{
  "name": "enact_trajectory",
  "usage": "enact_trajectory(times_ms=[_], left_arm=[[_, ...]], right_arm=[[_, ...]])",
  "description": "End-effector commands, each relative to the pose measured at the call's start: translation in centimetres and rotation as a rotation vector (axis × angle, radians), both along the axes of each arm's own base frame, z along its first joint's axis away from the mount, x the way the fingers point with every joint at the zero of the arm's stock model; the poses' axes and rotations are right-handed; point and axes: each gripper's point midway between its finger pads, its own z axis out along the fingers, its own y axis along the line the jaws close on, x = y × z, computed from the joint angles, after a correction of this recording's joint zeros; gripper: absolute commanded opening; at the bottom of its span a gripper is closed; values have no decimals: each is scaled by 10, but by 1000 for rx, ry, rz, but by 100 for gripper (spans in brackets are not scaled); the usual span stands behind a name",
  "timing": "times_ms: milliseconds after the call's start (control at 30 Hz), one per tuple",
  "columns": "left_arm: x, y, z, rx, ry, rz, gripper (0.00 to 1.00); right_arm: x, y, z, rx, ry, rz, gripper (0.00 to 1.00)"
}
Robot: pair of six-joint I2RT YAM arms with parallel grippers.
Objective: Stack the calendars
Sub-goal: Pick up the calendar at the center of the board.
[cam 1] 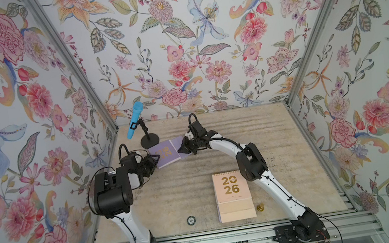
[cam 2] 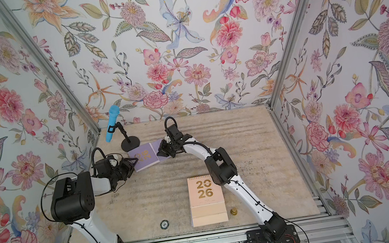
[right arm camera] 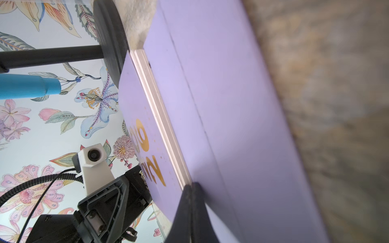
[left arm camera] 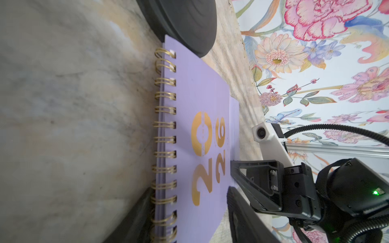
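Observation:
A lilac calendar (cam 1: 166, 152) (cam 2: 145, 158) with a gold "2026" lies at the back left between both grippers. My left gripper (cam 1: 153, 158) (left arm camera: 189, 189) is open at its spiral-bound (left arm camera: 165, 124) corner. One finger is under that edge, and the other (left arm camera: 242, 214) is over the cover, with a sliver of table showing between. My right gripper (cam 1: 182, 149) (right arm camera: 192, 184) is shut with nothing between the fingers. Its tips touch where the page block meets the lilac flap (right arm camera: 231, 105). A peach calendar (cam 1: 232, 192) (cam 2: 206, 196) lies flat front centre, with a lilac edge under its left side.
A black round stand base (cam 1: 149, 140) (left arm camera: 185, 23) sits against the lilac calendar's far corner and carries a blue microphone (cam 1: 135, 120). A small round disc (cam 1: 190, 220) and a brass knob (cam 1: 260, 207) lie near the front edge. Floral walls close in three sides.

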Motion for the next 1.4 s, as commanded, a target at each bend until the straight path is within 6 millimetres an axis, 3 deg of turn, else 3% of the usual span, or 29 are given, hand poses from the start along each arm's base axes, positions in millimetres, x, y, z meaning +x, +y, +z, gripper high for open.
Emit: enact_trajectory(times_ms=[0, 333, 533, 567, 600, 800, 1067, 1167, 1367], left_arm=[[3, -23, 22, -83, -73, -54, 44], [16, -50, 60, -213, -222, -51, 21], [9, -52, 75, -181, -234, -42, 8], [8, -54, 80, -160, -235, -50, 7], [7, -56, 84, -139, -235, -59, 6], [-3, -67, 108, 107, -173, -151, 3], [-30, -88, 156, 476, -213, -339, 0], [-41, -106, 175, 569, -283, -439, 0], [-70, -149, 203, 648, -446, -699, 0]], right_arm=[[-23, -4, -39, -70, 122, 11, 4], [-25, -8, -31, -47, 126, 43, 5], [-9, -17, 44, -1, -37, 55, 18], [5, -34, 59, 2, -70, 30, 21], [7, -40, 73, 5, -97, 27, 23], [3, -87, 148, 4, -269, 43, 42], [-33, -167, 234, -72, -672, 145, 59], [-56, -182, 260, -94, -847, 228, 66], [-100, -193, 298, -101, -1187, 419, 76]])
